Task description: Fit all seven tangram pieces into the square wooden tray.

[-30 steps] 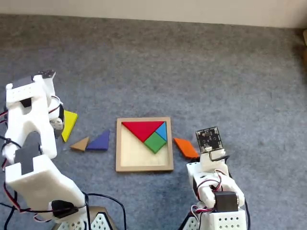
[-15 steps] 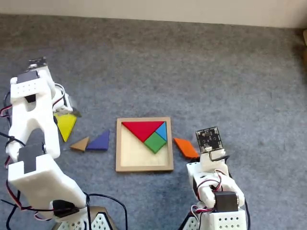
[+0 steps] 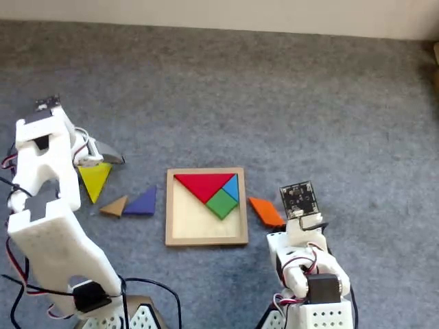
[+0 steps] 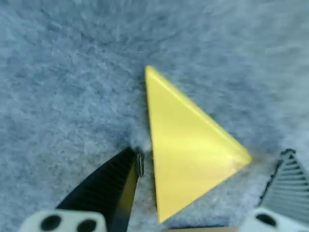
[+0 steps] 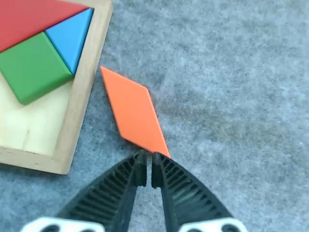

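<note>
At the near edge of the grey, carpet-like worktop [image 3: 329, 103], the right arm's end effector [image 5: 147, 162] is clenched with nothing between its jaws. Its tips sit right at the near corner of the orange parallelogram [image 5: 134, 111], which lies flat on the worktop just beside the right-hand rim of the square wooden tray [image 3: 206, 240].

Inside the tray, three pieces fill the far right part. The red triangle [image 3: 204, 185] lies along the far rim. The small blue triangle [image 3: 232, 187] sits against the right rim. The green square [image 3: 221, 203] is set on its point and touches both. The tray's near and left portions show bare wood.

Left of the tray, a dark blue triangle [image 3: 143, 202] and a small brown triangle [image 3: 115, 205] lie side by side on the worktop. Farther out to the left rests the yellow triangle [image 4: 188, 150], flat on the carpet.

Over it hangs the left arm's end effector [image 4: 210, 159], released, with one finger on each side of the piece. The dark finger [image 4: 116, 183] is close to one long edge, and the grey finger [image 4: 285, 183] is near a corner.
</note>
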Controlling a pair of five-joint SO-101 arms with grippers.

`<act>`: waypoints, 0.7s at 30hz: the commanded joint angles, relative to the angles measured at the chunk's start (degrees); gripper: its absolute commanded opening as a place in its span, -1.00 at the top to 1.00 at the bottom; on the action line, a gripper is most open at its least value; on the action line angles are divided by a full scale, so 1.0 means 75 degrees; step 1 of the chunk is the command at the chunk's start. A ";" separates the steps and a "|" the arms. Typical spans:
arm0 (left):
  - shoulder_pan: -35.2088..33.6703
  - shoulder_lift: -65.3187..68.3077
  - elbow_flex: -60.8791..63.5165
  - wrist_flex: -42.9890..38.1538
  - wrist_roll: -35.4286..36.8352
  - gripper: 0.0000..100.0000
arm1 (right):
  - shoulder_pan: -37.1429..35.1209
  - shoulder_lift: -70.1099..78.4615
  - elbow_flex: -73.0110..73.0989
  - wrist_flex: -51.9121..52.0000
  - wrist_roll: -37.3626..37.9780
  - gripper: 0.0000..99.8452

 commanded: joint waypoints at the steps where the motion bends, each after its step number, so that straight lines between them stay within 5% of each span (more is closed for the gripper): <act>1: -0.0088 0.0334 -0.0908 0.0457 0.0047 0.19 | 0.0100 -0.0123 0.0920 0.0041 0.0070 0.93; 21: 0.0006 0.0568 -0.1084 0.0539 -0.0457 0.52 | 0.0100 -0.0123 0.0920 0.0041 0.0070 0.93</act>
